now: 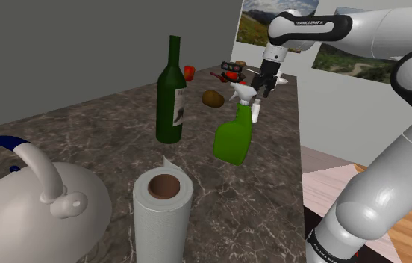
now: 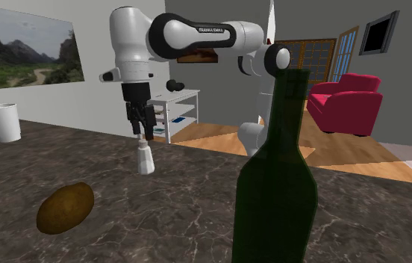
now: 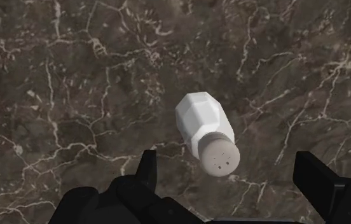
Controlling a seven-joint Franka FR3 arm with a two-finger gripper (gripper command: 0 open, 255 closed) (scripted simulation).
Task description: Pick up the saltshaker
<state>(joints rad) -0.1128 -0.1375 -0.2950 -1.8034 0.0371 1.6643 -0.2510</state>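
Saltshaker (image 2: 145, 158) is seen upright on the marble bench (image 2: 197, 213), left of centre in the second exterior view, just under the empty, wide-open pincer (image 2: 142, 134); the pincer should be lowered straight around its body, then closed.

Table (image 1: 107, 127), shoulder view: kettle (image 1: 36, 209) near left, paper roll (image 1: 163, 209) right of it. Behind them bottle (image 1: 171, 93), sprayer (image 1: 236, 127) to its right. Potato (image 1: 213, 98) farther back. Second exterior view: saltshaker (image 2: 145, 158) upright behind potato, to its right; fingers (image 3: 325, 188) just above it.
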